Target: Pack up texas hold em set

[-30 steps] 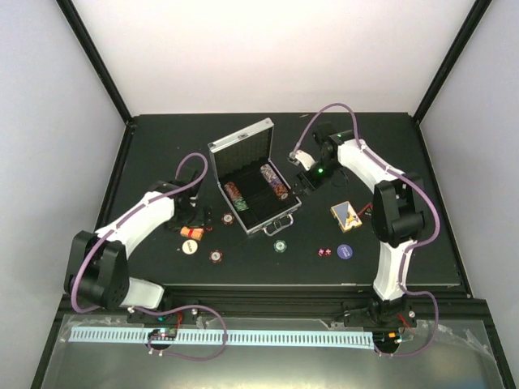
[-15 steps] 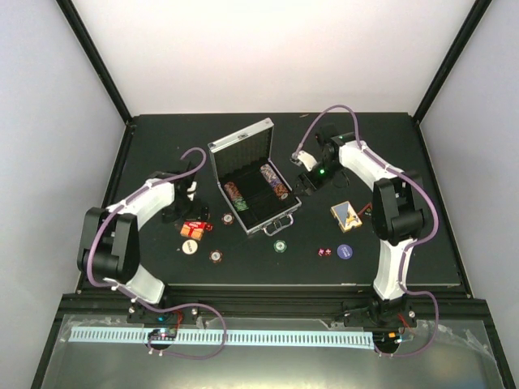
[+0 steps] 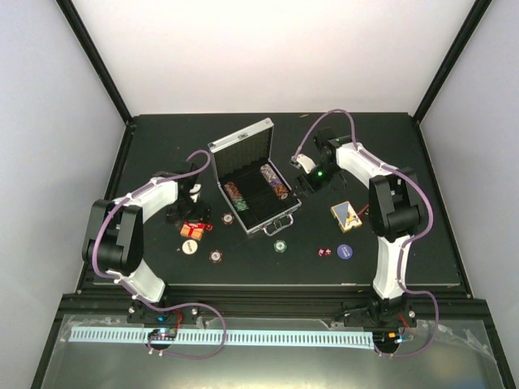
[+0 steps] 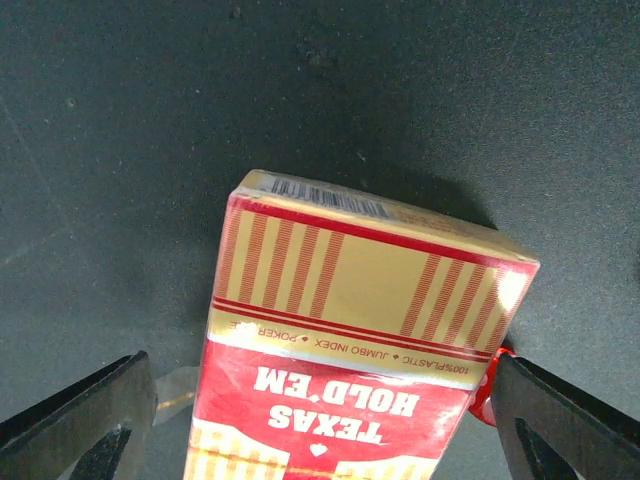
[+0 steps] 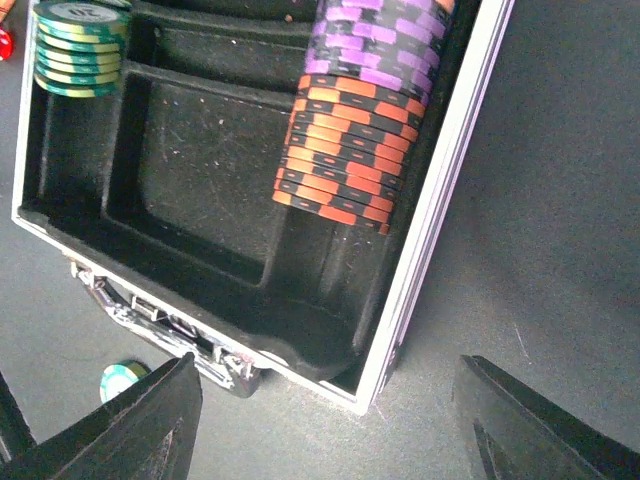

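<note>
Decks (image 3: 191, 232) (image 3: 346, 212) number two, loose chips (image 3: 229, 218) (image 3: 189, 247) (image 3: 216, 256) (image 3: 280, 245) (image 3: 345, 250) five; left pincer (image 4: 320, 420) gapes around the red deck, right pincer (image 5: 325, 400) gapes empty.

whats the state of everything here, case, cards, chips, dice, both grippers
silver ribbed aluminium briefcase, open, lid raised
orange, purple and green round chips, stacked in the case
red and gold card box, lying on the black table, ungripped
blue and gold card box, loose on the table
loose round chips, flat on the table
tiny red dice, loose on the table
left gripper, open around that box
right gripper, open, empty
</note>
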Controlling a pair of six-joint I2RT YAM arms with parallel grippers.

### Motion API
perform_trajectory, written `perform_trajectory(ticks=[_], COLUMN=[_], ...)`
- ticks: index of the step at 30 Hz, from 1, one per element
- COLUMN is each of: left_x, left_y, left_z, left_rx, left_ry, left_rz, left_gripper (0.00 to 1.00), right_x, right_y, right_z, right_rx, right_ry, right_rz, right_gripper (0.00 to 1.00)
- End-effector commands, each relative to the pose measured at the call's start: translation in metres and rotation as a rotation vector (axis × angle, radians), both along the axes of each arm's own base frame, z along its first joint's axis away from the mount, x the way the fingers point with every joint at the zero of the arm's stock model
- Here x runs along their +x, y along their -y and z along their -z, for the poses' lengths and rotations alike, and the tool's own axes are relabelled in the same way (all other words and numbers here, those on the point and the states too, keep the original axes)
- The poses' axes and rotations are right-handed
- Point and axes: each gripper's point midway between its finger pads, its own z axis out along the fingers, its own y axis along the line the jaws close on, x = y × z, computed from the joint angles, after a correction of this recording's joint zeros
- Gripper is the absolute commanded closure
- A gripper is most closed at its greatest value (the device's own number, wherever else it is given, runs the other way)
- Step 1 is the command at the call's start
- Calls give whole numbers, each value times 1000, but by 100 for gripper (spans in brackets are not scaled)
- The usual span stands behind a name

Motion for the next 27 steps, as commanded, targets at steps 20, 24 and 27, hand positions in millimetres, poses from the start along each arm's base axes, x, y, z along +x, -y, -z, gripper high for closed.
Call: perform_trajectory(ticks=[20,24,27], left_x=[-11,-17,-20], left_y=[7,6,7], left_z=[8,11,14], left_rx=[75,73,68], left_ry=[-18,-33,-45], left_rz=[59,50,43], left_gripper=[24,28,28], right_x=[-9,-17,-23], right_y=[-1,-3,-5], right_z=[28,34,33], right_rx=[22,39,58], right_ry=[-68,-102,-117], right_rz=[-6,-22,-42], right_gripper=[29,32,33])
